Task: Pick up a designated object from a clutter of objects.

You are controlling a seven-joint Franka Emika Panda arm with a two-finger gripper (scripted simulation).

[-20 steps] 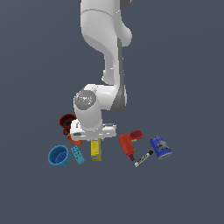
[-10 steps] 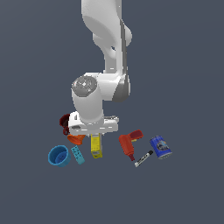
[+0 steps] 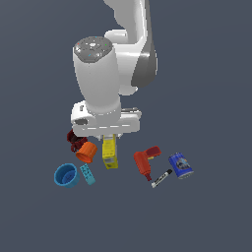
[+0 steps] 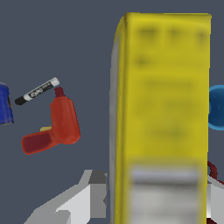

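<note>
Filling the wrist view, yellow carton shows blurred printed labels.

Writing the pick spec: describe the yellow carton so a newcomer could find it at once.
Start at the white arm's gripper; the yellow carton lies directly under it, between the orange cup and the red drill. It is the only yellow item, a long narrow box, longer than the cups.
</note>
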